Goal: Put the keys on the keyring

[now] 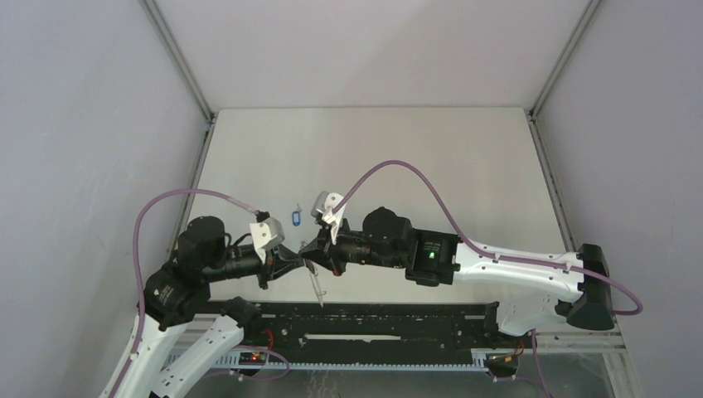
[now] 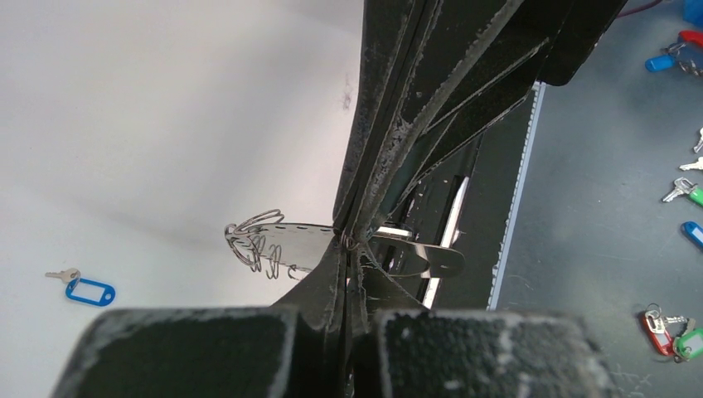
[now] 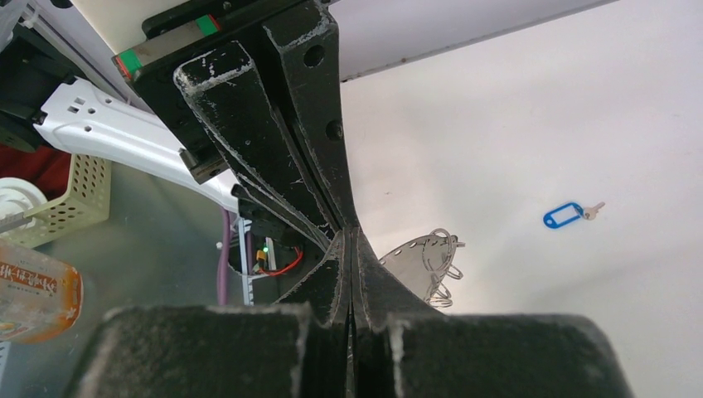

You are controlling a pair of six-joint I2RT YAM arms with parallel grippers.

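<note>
Two sets of jaws nose to nose above the near middle of the table (image 1: 414, 166).

On the left, left gripper (image 1: 297, 264) pinched fully shut, with a strand of the keyring (image 2: 269, 242) caught right at its tips. Wire loops and holed strip poking out toward the far side, a plain metal tail trailing toward the near edge.

Just past the tips, far and slightly left, blue-headed key (image 1: 294, 217) flat on the table, apart from both grippers. Long axis roughly near to far in the overhead view. About equally close to either arm, at a guess.

No black-headed key to be found in any view.

On the right, right gripper (image 1: 322, 257) likewise closed tight. Impossible to tell whether gripping the ring or merely touching it.

Next move probably hinging on one arm letting go to reach far for that key.
</note>
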